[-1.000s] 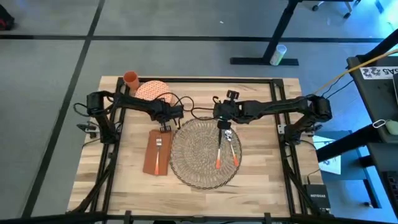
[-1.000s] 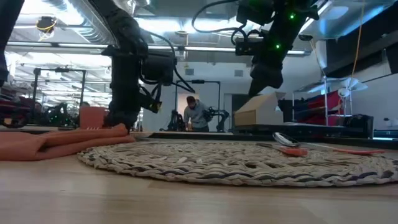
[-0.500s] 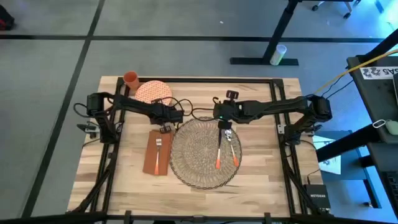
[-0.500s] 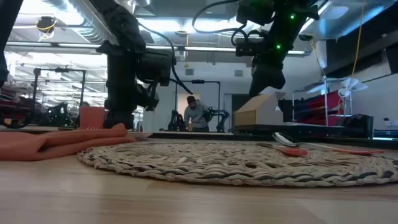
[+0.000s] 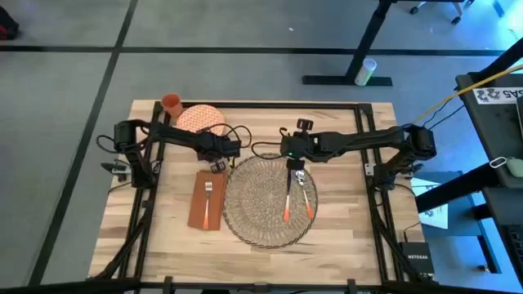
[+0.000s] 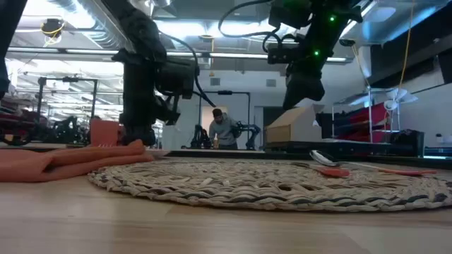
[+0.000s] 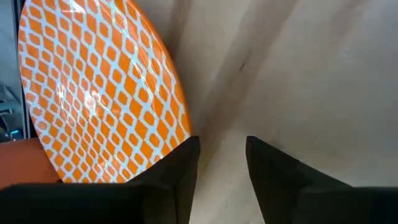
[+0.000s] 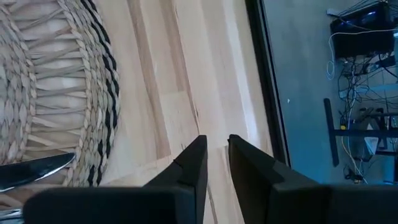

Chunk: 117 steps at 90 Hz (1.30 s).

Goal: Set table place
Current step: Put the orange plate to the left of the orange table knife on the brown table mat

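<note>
Woven straw mat (image 5: 268, 198) lies flat at the middle of the worktop (image 5: 343, 229), nearer its front half. It is round, so it has no long axis and no heading; only its centre matters for placing.

On the mat's right half: a spoon (image 5: 302, 193) and a knife (image 5: 288, 198), both with orange handles, long axes running front to back, handles toward the front edge. They lie just beside each other. To the mat's left, a rust-orange napkin (image 5: 205, 201) with a fork (image 5: 207, 200) on it, same front-to-back line.

Orange-patterned plate (image 5: 201, 120) sits at the back left of the worktop, well apart from the mat's centre; an orange cup (image 5: 172, 104) stands just beside it at the corner.

Left gripper (image 7: 222, 163) hangs near the plate's rim, on the side toward the mat; jaws a little spread, nothing between them. Wrist view shows the plate (image 7: 99, 93) just beside one finger, apart from it.

Right gripper (image 8: 216, 163) hovers over the mat's back edge above the cutlery heads, jaws nearly together, empty.

Judgement: the plate looks like the piece not yet placed. The left arm is much the nearer. The plate lies back and outward from its jaws, the mat centre forward and to the right.
</note>
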Available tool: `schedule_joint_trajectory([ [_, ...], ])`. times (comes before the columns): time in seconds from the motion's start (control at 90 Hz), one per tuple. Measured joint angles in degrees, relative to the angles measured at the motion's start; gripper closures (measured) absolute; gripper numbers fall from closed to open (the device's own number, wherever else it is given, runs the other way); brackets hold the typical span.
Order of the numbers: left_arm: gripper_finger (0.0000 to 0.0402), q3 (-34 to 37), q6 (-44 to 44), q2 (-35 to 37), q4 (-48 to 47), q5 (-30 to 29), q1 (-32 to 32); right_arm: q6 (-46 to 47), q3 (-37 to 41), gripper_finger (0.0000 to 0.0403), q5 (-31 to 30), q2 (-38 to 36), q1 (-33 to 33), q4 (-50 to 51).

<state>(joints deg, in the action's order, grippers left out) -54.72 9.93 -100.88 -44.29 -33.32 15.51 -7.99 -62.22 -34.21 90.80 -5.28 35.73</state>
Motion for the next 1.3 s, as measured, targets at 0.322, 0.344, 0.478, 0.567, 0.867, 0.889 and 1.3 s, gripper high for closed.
schedule_joint_trajectory([
  [0.322, 0.0279, 0.00, -1.40, 0.04, -0.20, -0.72, 0.51, 0.00, 0.00, 0.0350, 0.34, 0.00, 0.00, 0.00],
  [0.344, 0.0279, 0.00, -1.40, 0.04, -0.20, -0.72, 0.24, 0.00, 0.00, 0.0350, 0.34, 0.00, 0.00, 0.00],
  [0.478, 0.0279, 0.00, -1.40, 0.04, -0.57, -1.76, -1.58, 0.00, 0.00, 0.0350, 0.34, 0.00, 0.00, 0.00],
  [0.567, 0.0279, 0.00, -1.40, 0.04, -1.83, -4.25, -2.49, 0.00, 0.00, 0.0350, 0.34, 0.00, 0.00, 0.00],
  [0.867, 0.0279, 0.00, -1.64, 0.04, -3.13, -4.22, 0.72, 0.00, 0.00, 0.0350, 0.42, 0.00, 0.00, 0.22],
  [0.889, 0.0279, 0.00, -1.64, 0.04, -3.12, -4.22, 1.01, 0.00, 0.00, 0.0350, 0.59, 0.00, 0.00, 0.25],
  [1.3, 0.0279, 0.00, -3.34, 0.04, -2.09, -1.63, 3.36, -0.02, 0.00, 0.0350, 0.80, 0.00, 0.00, 0.44],
])
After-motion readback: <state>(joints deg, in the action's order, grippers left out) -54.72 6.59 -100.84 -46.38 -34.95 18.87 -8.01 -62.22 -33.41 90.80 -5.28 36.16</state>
